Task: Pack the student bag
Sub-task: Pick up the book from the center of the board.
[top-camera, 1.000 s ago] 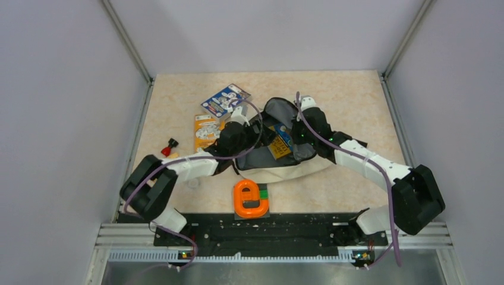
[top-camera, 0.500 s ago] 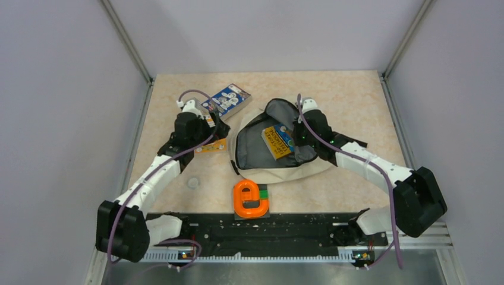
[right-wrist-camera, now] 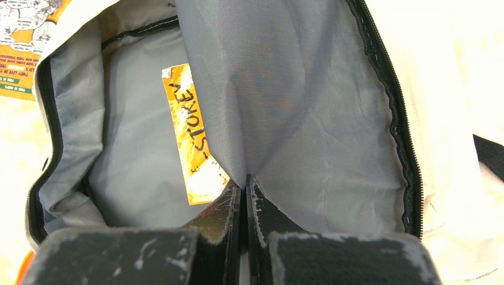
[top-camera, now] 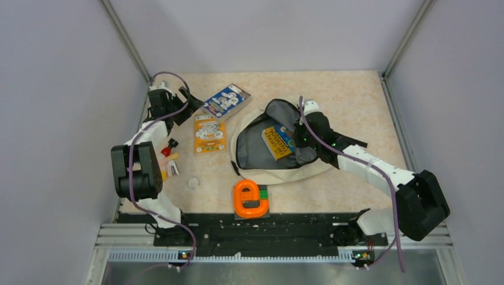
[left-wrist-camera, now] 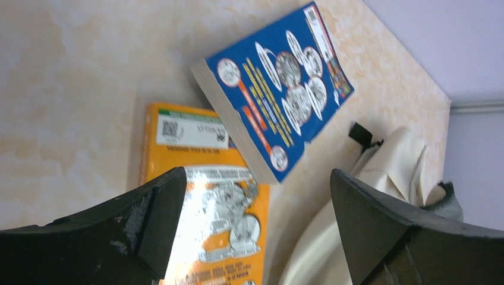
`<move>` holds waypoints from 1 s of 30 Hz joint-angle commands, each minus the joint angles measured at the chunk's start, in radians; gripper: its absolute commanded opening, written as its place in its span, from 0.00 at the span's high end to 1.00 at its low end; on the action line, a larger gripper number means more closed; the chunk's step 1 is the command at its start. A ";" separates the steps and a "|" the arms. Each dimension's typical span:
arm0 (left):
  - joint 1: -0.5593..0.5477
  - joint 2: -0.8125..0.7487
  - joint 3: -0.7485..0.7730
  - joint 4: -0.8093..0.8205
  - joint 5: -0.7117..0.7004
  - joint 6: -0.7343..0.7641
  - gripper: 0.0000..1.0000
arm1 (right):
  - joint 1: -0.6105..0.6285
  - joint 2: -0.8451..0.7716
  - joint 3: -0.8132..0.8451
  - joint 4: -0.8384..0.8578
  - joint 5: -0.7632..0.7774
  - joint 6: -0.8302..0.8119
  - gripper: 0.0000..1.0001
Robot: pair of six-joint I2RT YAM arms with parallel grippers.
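— Where is the soft cream fabric backpack (top-camera: 300, 169)?
— Mid-table. My right gripper (right-wrist-camera: 243, 184) is pinched tight on its grey lining, at its 2 o'clock edge.
— And your left gripper (left-wrist-camera: 255, 178)?
— Spread wide, empty, beside the glossy blue paperback (left-wrist-camera: 279, 89), at the backpack's 10 o'clock.

A beige, marble-patterned counter (top-camera: 356, 95) fills the middle of the scene and runs back to the far wall (top-camera: 267, 35). Plain, pale lilac-grey panels close it in on three sides: the left wall (top-camera: 59, 89), the right wall (top-camera: 457, 77) and the far one. Aluminium frame posts (top-camera: 126, 41) slant up from the two far corners. A silver slotted rail (top-camera: 119, 233) lies along the near edge, with a dull steel sheet (top-camera: 267, 274) nearer still. The light is soft and even, and shadows are faint.
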 commanded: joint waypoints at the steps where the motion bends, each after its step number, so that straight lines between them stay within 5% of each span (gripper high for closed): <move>1: 0.030 0.132 0.116 0.132 0.075 -0.060 0.06 | -0.005 -0.051 0.006 0.049 -0.020 0.011 1.00; 17: 0.037 0.511 0.509 -0.026 0.078 0.035 0.08 | -0.005 -0.066 0.012 0.038 -0.021 0.012 1.00; 30: 0.036 0.623 0.578 -0.095 0.186 0.008 0.12 | -0.005 -0.066 0.011 0.043 -0.032 0.025 1.00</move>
